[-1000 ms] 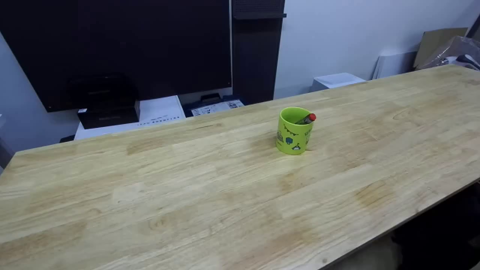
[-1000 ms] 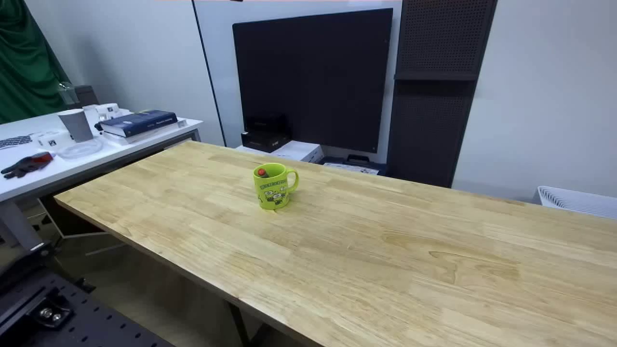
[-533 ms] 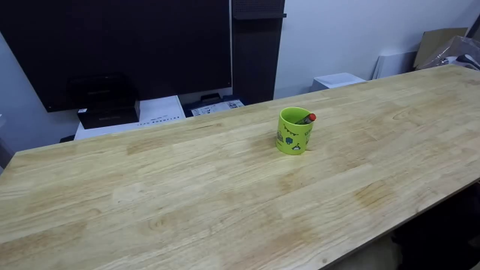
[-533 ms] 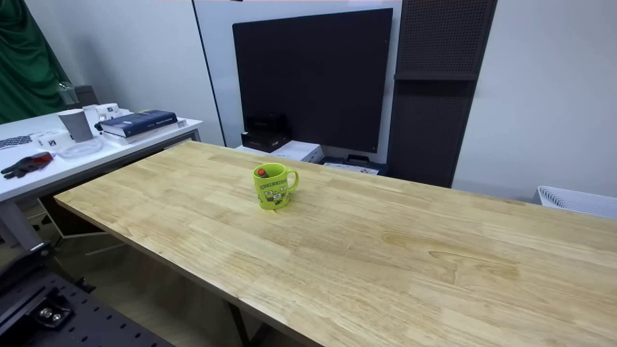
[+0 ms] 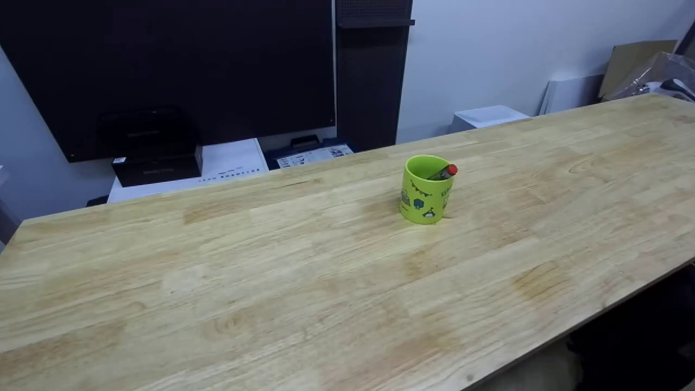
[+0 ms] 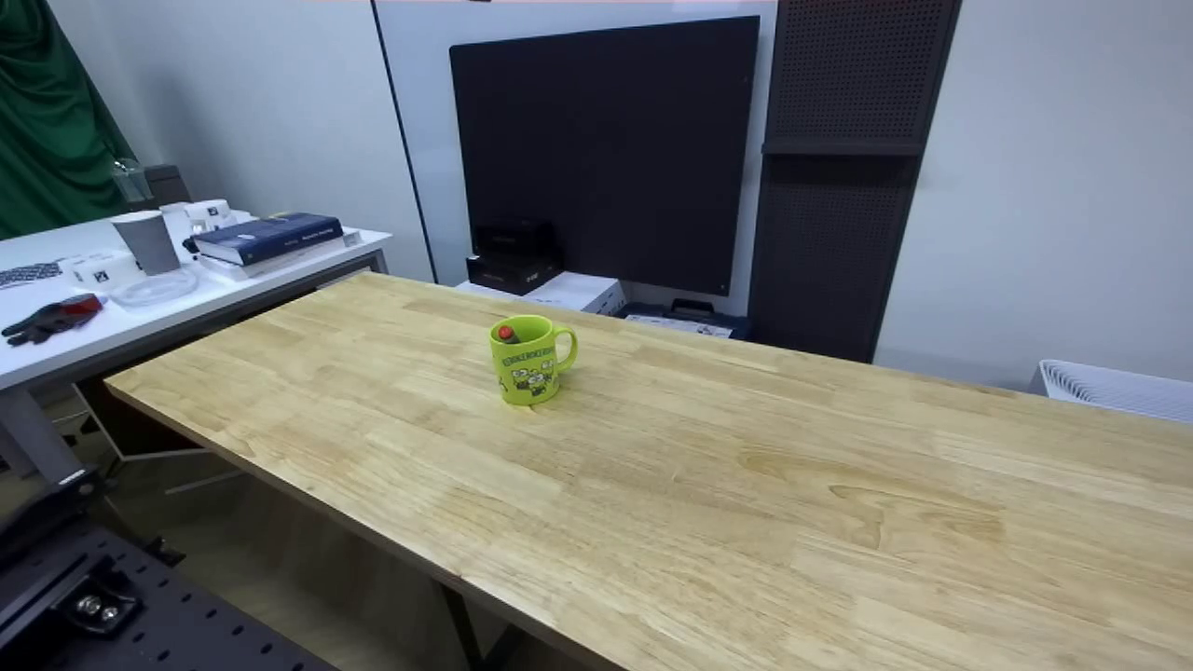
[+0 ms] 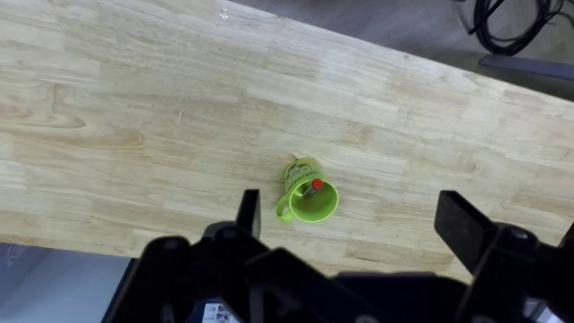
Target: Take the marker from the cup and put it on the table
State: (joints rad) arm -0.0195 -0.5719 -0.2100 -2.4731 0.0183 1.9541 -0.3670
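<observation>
Wrist view: two black fingers (image 7: 462, 229) stand wide apart, released, above a light wooden desk (image 7: 179, 148). Seen between them, lower down, a lime-green cup (image 7: 319, 205) stands upright on the desk, its handle towards the left of that view. The marker (image 7: 313, 189) leans inside the cup, red end up by the rim; the cup's wall surrounds it, and its lower part is hidden.

In an exterior view, a white box (image 5: 233, 155) beyond the desk's far edge carries capitals that read "LEAN ROBOT", the last letters blurred. A black box (image 5: 157, 169) on top of it bears small pale lettering, too faint to read. Near them is a printed sheet (image 5: 315, 156), its text unreadable. A dark tree print (image 5: 418, 203), a string of flags and a tent decorate the cup's side.

In an exterior view, cartoon faces (image 6: 531, 377) sit on the cup below a line of letters too small to make out. Next to the desk is a white table (image 6: 140, 319) with a thick navy book (image 6: 268, 235), its title illegible, a gray tumbler (image 6: 147, 244) and what looks like a black-and-red glove (image 6: 54, 320). A green curtain (image 6: 51, 130) hangs behind. Back in the wrist view, coiled black cable (image 7: 502, 49) lies past the desk's edge.
</observation>
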